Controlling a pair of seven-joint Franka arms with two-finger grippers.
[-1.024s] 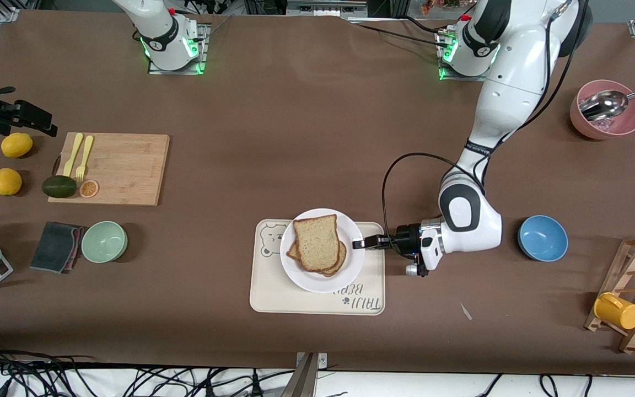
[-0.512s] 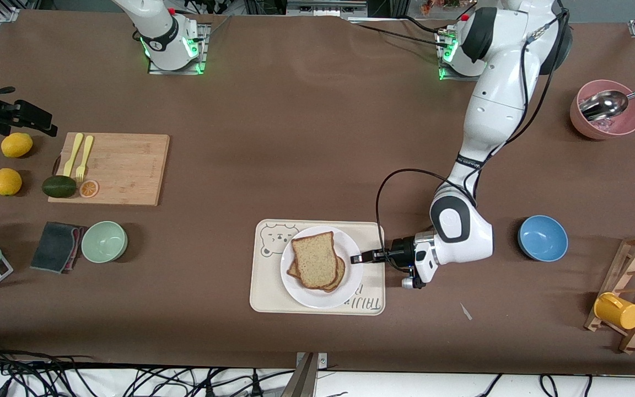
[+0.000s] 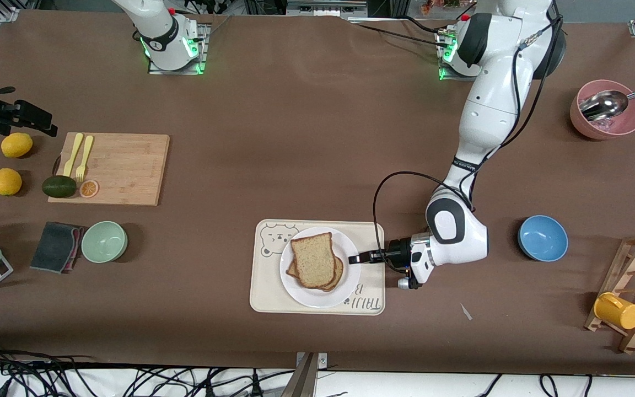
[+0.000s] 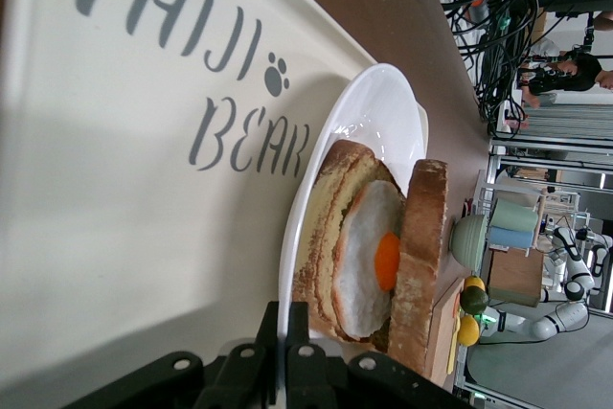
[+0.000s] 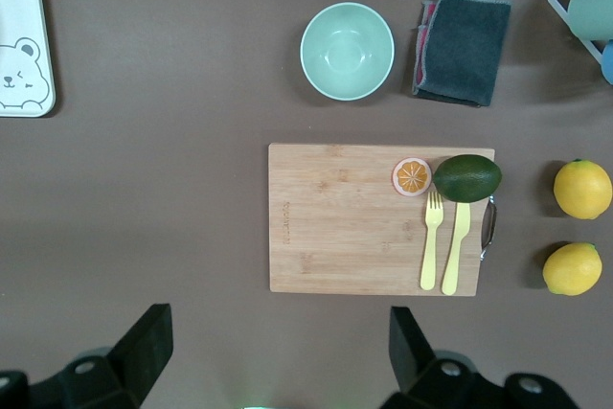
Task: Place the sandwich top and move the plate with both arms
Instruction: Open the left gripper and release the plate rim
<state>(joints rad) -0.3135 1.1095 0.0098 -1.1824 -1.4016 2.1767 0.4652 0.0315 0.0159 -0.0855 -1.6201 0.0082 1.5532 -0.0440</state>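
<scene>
Left tool [image 3: 357, 258] clamps round white plate [image 3: 345, 292] – speckled sandwich top [image 3: 313, 260] aboard.

Evenly lit from overhead, bright and diffuse, with only short soft shadows under the blue bowl [image 3: 542, 237] and the left arm [image 3: 483, 121] on the counter [image 3: 306, 138]. Green glow at both arm bases along the counter's top edge. Sharp across the front view. Mild glare on the metal scoop [image 3: 604, 105]. In the left wrist view, crisp on the plate [image 4: 359, 131] rim and fried egg [image 4: 369, 261]; soft and dark on the near left hand [image 4: 278, 371].
</scene>
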